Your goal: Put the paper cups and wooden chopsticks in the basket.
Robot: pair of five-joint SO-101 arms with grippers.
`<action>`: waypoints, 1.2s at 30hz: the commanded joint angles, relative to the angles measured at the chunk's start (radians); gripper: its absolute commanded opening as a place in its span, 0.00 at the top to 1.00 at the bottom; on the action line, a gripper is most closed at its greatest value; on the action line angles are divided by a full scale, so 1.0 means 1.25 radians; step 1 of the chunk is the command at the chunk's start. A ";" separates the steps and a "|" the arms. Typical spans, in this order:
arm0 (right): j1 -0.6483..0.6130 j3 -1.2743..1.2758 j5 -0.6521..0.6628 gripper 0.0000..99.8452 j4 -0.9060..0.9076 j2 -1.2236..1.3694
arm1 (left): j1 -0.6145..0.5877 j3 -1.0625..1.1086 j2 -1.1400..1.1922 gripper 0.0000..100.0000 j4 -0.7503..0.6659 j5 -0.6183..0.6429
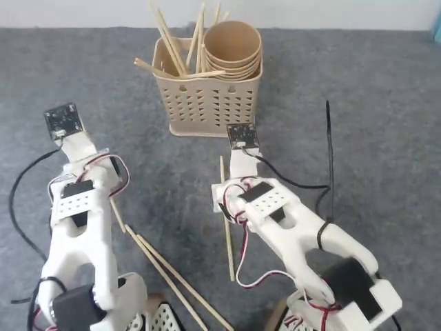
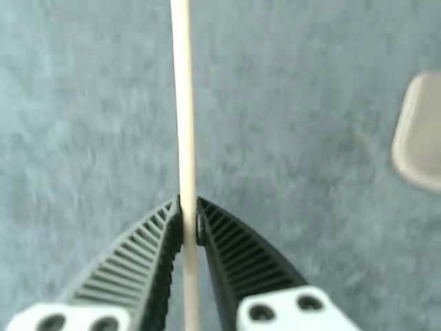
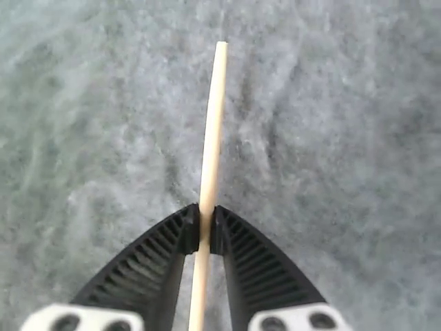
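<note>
The basket (image 1: pixel 207 103), ahead of both arms' fingers, already holds the stacked cups (image 1: pixel 233 45) and several chopsticks (image 1: pixel 172 48). The left fingers (image 2: pixel 155 241) are clamped on a chopstick (image 2: pixel 182 103), the right fingers (image 3: pixel 241 248) on a second chopstick (image 3: pixel 213 124). Two loose chopsticks (image 1: pixel 172 271) lie behind them on the table (image 1: pixel 386 103).

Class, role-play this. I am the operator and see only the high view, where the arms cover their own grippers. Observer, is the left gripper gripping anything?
Observer: Yes. In its wrist view the left gripper is shut on a chopstick, which lies straight ahead between the jaws.
Operator: And the right one?
Observer: The right gripper is shut on a second chopstick, clamped right at the jaw tips.
</note>
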 commanded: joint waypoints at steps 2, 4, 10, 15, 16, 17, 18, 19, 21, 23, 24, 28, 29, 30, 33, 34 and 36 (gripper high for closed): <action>0.012 0.002 0.028 0.99 -0.046 -0.053 | 0.005 -0.028 -0.221 0.99 -0.142 0.009; 0.012 0.002 0.028 0.99 -0.048 -0.053 | 0.026 -0.030 -0.311 0.99 -0.188 0.009; 0.024 0.002 0.028 0.99 -0.050 -0.052 | 0.136 -0.100 -0.436 0.99 -0.378 0.009; 0.023 0.002 0.028 0.99 -0.050 -0.052 | 0.248 -0.245 -0.344 0.99 -0.588 0.005; 0.023 0.002 0.028 0.99 -0.050 -0.052 | 0.266 -0.279 -0.311 0.99 -0.613 0.005; 0.023 0.002 0.028 0.99 -0.050 -0.052 | 0.281 -0.316 -0.276 0.99 -0.622 0.005; 0.023 0.002 0.028 0.99 -0.050 -0.052 | 0.296 -0.353 -0.239 0.99 -0.622 0.005; 0.023 0.002 0.028 0.99 -0.050 -0.052 | 0.307 -0.387 -0.200 0.99 -0.622 0.005; 0.023 0.002 0.028 0.99 -0.050 -0.052 | 0.322 -0.446 -0.120 0.99 -0.624 0.005; 0.024 0.002 0.028 0.99 -0.051 -0.052 | 0.330 -0.498 -0.049 0.99 -0.624 0.005; 0.025 0.001 0.028 0.99 -0.055 -0.052 | 0.335 -0.522 -0.011 0.99 -0.624 0.005; 0.036 0.012 0.028 0.99 -0.102 -0.039 | 0.354 -0.593 0.122 0.99 -0.626 0.005; 0.036 0.012 0.028 0.99 -0.106 -0.034 | 0.355 -0.602 0.150 0.99 -0.626 0.005; 0.036 0.011 0.028 0.99 -0.106 -0.031 | 0.355 -0.608 0.172 0.99 -0.627 0.005; 0.036 0.011 0.028 0.99 -0.106 -0.028 | 0.352 -0.608 0.222 0.99 -0.625 0.005; 0.036 0.011 0.028 0.99 -0.106 -0.028 | 0.350 -0.608 0.232 0.99 -0.625 0.006; 0.036 0.011 0.028 0.99 -0.106 -0.028 | 0.347 -0.605 0.242 0.99 -0.622 0.007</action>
